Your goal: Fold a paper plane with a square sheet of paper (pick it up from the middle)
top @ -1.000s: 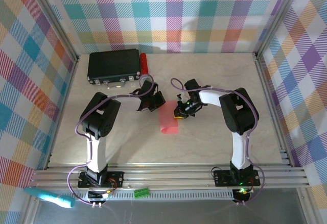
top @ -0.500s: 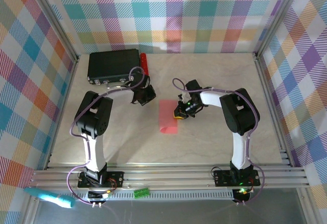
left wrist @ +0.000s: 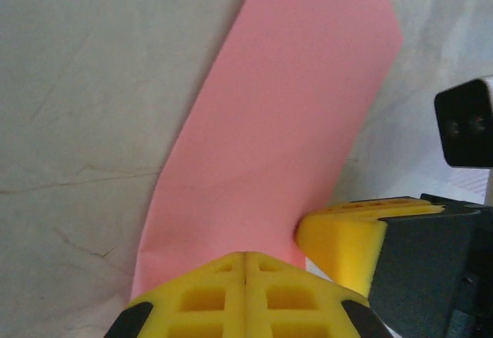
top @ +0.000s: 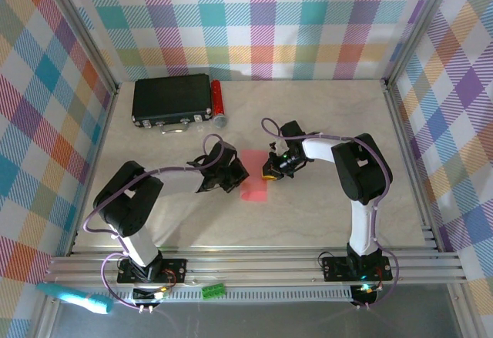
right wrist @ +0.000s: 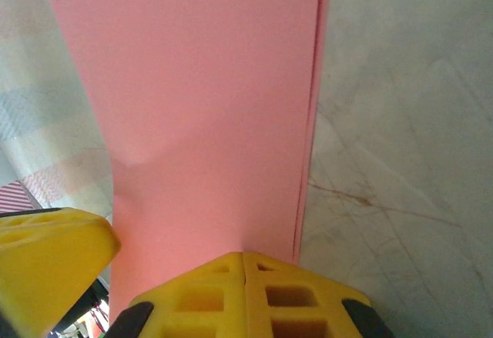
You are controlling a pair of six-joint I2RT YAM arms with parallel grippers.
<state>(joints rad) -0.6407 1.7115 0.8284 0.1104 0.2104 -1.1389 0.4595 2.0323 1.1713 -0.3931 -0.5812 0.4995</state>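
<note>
The square sheet of paper (top: 254,189) lies folded to a narrow pink rectangle at mid-table. Its doubled edge shows along the right side in the right wrist view (right wrist: 208,107). My left gripper (top: 239,175) is shut, its yellow tips (left wrist: 245,256) moving just above the sheet (left wrist: 293,122) at its left edge. From the opposite side my right gripper (top: 267,172) is shut too, its tips (right wrist: 243,256) resting on the paper's right edge. Each wrist view catches the other gripper's yellow finger (left wrist: 343,238) (right wrist: 54,249) close by. The paper plane is out of view.
A black box (top: 171,97) stands at the back left with a small red cylinder (top: 218,99) beside it. Plaid walls close in three sides. A teal tool (top: 73,298) lies outside the front rail, at the left.
My left gripper drew back toward the black box, then came forward again over the paper's left edge. The right gripper has stayed put on the right edge.
</note>
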